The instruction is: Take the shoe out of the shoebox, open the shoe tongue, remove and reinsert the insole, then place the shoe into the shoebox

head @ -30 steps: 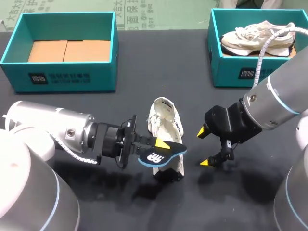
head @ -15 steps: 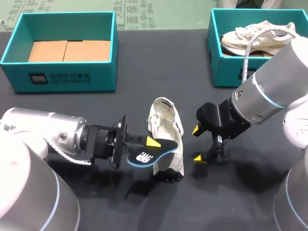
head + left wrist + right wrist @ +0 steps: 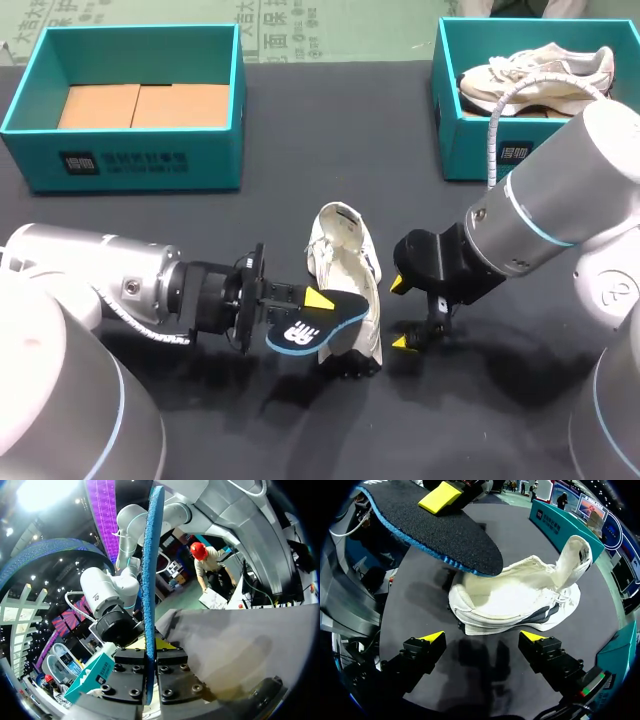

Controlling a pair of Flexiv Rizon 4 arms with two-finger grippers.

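A white shoe (image 3: 345,262) stands on its sole in the middle of the black table, tongue pulled open. My left gripper (image 3: 314,300) is shut on a dark insole with a blue edge (image 3: 312,330), holding it just left of and over the shoe's heel end. In the left wrist view the insole (image 3: 150,570) stands edge-on between the fingers of that gripper (image 3: 151,647). My right gripper (image 3: 399,313) is open, close to the right of the shoe. In the right wrist view it (image 3: 482,637) faces the shoe's (image 3: 520,597) side, with the insole (image 3: 435,530) above.
A teal shoebox (image 3: 130,160) with cardboard inside stands at the back left. Another teal shoebox (image 3: 480,150) at the back right holds a second white shoe (image 3: 535,75). Bare black tabletop (image 3: 330,140) lies between the boxes.
My right arm has moved left and closed in on the shoe, gripper still open. My left gripper has drawn the insole slightly left and down.
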